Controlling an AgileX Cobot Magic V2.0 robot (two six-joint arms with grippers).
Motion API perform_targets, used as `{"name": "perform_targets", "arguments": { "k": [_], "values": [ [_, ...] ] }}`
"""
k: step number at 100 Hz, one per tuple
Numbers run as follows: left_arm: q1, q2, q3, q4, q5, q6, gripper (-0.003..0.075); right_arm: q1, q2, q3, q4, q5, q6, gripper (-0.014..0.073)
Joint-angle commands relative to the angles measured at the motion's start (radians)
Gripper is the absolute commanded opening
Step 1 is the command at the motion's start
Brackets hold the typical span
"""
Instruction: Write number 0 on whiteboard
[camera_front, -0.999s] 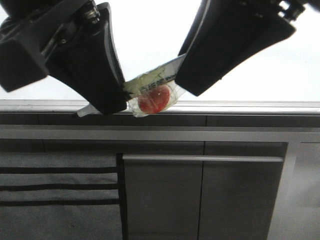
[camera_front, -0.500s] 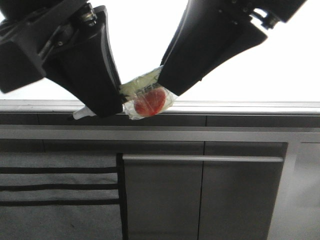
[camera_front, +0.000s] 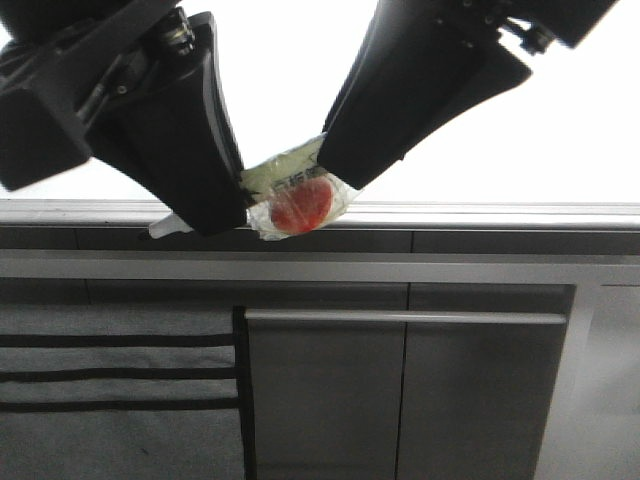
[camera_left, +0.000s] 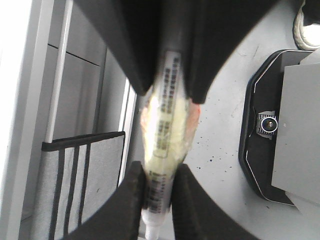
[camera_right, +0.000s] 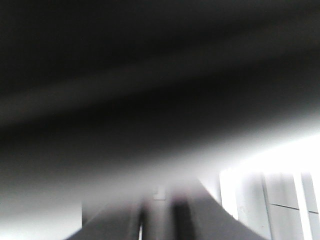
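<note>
Front view shows the left tool (camera_front: 205, 205) and right tool (camera_front: 345, 165) both clenched on the marker (camera_front: 295, 195) before the whiteboard (camera_front: 520, 150), with no 0 visible, so open the left tool, leaving the marker to the right one.

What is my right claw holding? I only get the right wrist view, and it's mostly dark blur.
Observer: In the front view, the right claw is closed on a marker wrapped in clear film.
Operator: Is the left one on it too?
Observer: Yes. The left wrist view shows the left claw clamping the same marker near its white end.
Operator: Any zero drawn yet?
Observer: None visible on the whiteboard, though glare washes it out.
</note>
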Motion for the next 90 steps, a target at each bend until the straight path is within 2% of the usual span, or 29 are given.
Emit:
{"name": "perform_targets", "arguments": {
  "k": [1, 11, 23, 30, 53, 65, 80, 90],
  "values": [
    [-0.008, -0.035, -0.034, -0.016, -0.093, -0.003, 0.0011, -0.002, -0.032, -0.027, 0.029, -0.022, 0.005, -0.0013],
    [-0.008, -0.041, -0.034, -0.016, -0.095, -0.037, 0.0125, -0.011, -0.068, -0.027, 0.029, -0.027, 0.005, -0.0013],
    [-0.008, -0.075, -0.034, -0.016, -0.129, -0.088, 0.0340, -0.040, -0.113, -0.027, 0.029, -0.018, 0.009, -0.0013],
    [-0.006, -0.108, -0.034, -0.016, -0.165, -0.111, 0.0412, -0.062, -0.139, -0.027, 0.029, -0.014, 0.009, -0.0013],
    [0.059, -0.233, -0.017, -0.020, -0.195, -0.190, 0.0430, -0.169, -0.241, -0.015, 0.093, 0.014, 0.009, -0.0013],
    [0.131, -0.331, 0.055, -0.020, -0.282, -0.253, 0.0428, -0.261, -0.306, 0.026, 0.129, 0.001, 0.034, -0.0013],
    [0.243, -0.487, 0.212, -0.020, -0.417, -0.401, 0.0428, -0.408, -0.390, 0.143, 0.146, -0.169, 0.174, -0.0013],
    [0.314, -0.570, 0.319, -0.020, -0.506, -0.515, 0.0428, -0.459, -0.420, 0.220, 0.254, -0.279, 0.202, -0.0013]
  ]
}}
